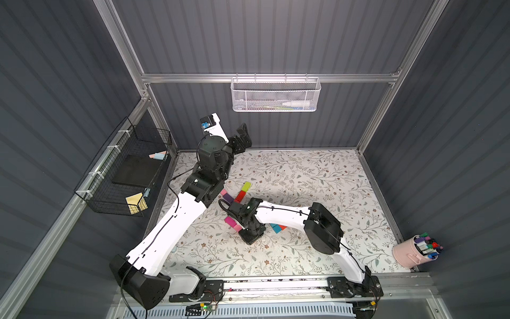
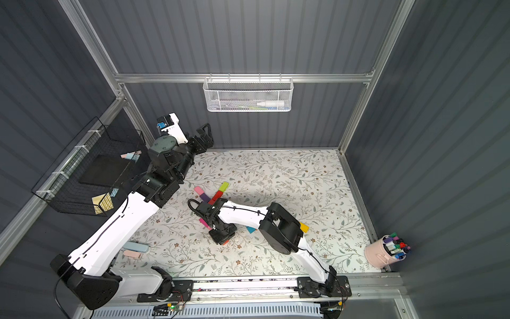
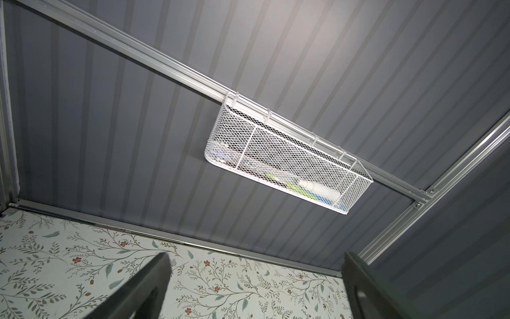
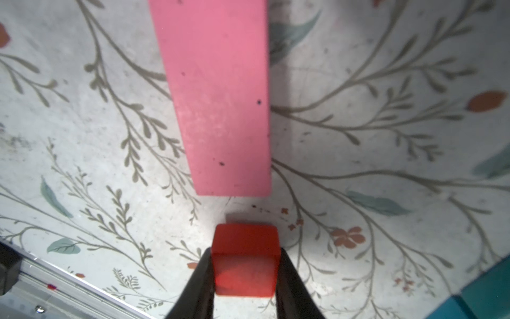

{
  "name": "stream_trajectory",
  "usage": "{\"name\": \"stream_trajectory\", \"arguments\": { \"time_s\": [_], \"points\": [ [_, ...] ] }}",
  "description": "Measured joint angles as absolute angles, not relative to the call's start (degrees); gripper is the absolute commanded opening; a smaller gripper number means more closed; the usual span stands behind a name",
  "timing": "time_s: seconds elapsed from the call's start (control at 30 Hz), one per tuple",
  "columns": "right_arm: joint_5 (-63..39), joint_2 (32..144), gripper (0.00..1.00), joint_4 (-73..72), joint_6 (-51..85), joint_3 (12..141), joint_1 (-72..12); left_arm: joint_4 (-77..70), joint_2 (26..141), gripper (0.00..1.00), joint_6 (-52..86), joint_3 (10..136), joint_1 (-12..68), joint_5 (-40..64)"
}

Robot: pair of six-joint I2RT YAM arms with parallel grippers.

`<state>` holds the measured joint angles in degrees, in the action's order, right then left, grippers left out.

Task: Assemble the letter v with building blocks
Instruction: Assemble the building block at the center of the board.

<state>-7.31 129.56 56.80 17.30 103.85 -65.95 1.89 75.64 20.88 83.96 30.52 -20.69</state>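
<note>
My right gripper [image 4: 245, 255] is shut on a small red block [image 4: 245, 262], held low over the floral mat, with a long pink block [image 4: 218, 96] lying just ahead of it. In both top views that gripper [image 1: 249, 237] points down mid-table beside a magenta block [image 1: 230, 221] and a teal block [image 1: 275, 227]. Behind it, a pink block [image 2: 198, 190] and a purple block [image 2: 204, 197] form one slanting line. A red block [image 2: 216, 195] and a lime block [image 2: 224, 186] form another, converging with it. My left gripper [image 1: 242, 135] hangs open and empty near the back wall; its fingers [image 3: 143, 290] stand wide apart.
A white mesh basket [image 1: 274, 95] hangs on the back wall, a black wire basket [image 1: 124, 176] on the left wall. A pink cup of markers [image 1: 414, 251] stands at the front right corner. Pastel cases [image 2: 135, 250] lie under my left arm. A yellow block [image 2: 304, 227] lies by my right elbow.
</note>
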Motion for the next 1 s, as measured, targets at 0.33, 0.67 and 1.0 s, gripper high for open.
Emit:
{"name": "stream_trajectory", "arguments": {
  "time_s": [0.33,0.67,1.0],
  "points": [
    [-7.4,130.0,0.24,56.4,14.3,103.9,-66.0,1.9,75.6,0.99,20.9,83.5,30.2,-20.7],
    [-6.5,131.0,0.25,56.7,12.9,105.4,-65.9,1.9,75.6,0.99,20.9,82.4,29.6,-20.7],
    [-6.2,131.7,0.27,57.0,12.4,106.7,-65.9,1.9,75.6,0.99,20.7,82.2,29.0,-20.6]
  ]
}}
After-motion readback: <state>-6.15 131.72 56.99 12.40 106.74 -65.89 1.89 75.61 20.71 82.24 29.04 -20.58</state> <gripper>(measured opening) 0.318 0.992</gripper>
